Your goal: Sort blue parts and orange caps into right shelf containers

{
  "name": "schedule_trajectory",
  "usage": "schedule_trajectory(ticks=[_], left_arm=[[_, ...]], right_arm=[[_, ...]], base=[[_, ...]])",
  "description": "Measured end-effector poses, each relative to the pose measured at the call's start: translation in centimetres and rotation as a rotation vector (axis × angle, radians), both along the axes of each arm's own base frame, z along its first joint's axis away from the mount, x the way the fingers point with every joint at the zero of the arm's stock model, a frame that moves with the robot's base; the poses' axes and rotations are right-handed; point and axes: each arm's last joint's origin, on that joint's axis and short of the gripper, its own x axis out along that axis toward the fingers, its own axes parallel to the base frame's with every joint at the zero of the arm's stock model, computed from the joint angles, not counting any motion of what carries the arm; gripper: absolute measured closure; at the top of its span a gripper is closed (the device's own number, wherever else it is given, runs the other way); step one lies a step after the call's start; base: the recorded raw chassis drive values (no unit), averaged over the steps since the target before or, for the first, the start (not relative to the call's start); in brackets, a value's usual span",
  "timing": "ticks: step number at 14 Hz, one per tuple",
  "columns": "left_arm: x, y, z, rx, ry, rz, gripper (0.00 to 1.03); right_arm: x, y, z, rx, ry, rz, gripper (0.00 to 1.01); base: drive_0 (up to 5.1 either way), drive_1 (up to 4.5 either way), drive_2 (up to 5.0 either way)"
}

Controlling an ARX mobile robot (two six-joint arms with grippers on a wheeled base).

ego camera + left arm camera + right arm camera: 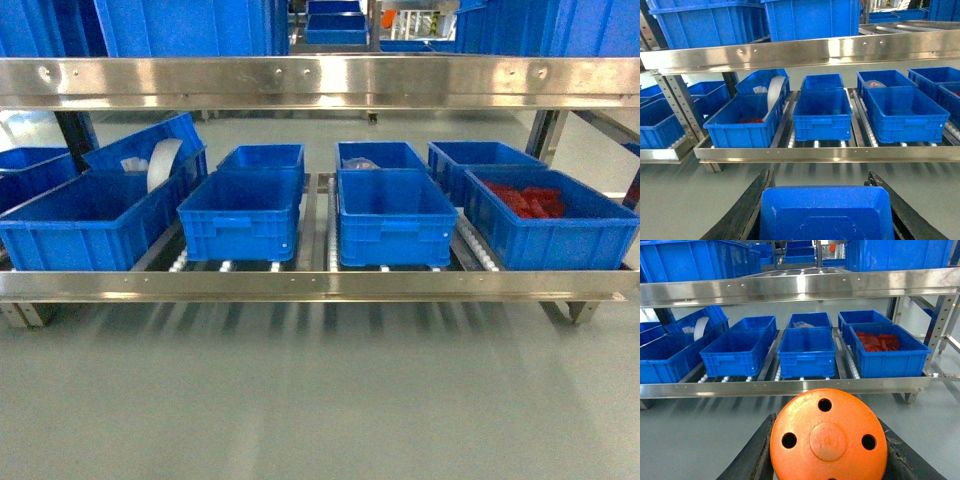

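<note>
In the left wrist view my left gripper [820,176] is shut on a blue part [825,212], which fills the gap between its black fingers. My right gripper [826,419] is shut on an orange cap [828,437] whose flat, holed top faces the camera. Neither gripper shows in the head view. Both hover over the grey floor in front of the shelf [320,284]. On the shelf's lower level stand blue crates: the far-right container [550,235] holds red pieces, and the one beside it [395,218] looks empty. The same two appear in the right wrist view as the red-filled crate [887,352] and the middle crate [806,352].
Further crates sit to the left [240,215] and behind [262,158]. A tilted crate with a white roll [150,160] leans on the big left crate [90,220]. A steel upper rail [320,80] caps the opening. Grey floor [320,400] lies before the rack.
</note>
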Motion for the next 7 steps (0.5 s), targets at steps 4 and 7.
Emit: schedule_trajectory(ticks=[4, 7], left_arm=[[0.0, 0.0, -0.04, 0.0, 0.004, 0.0, 0.58], [0.0, 0.0, 0.0, 0.0, 0.0, 0.0, 0.58]], right_arm=[[0.0, 0.0, -0.01, 0.0, 0.001, 0.0, 0.57], [0.0, 0.0, -0.01, 0.0, 0.002, 0.0, 0.57]], base=[[0.1, 4.43, -4.2], [0.1, 4.39, -4.3]])
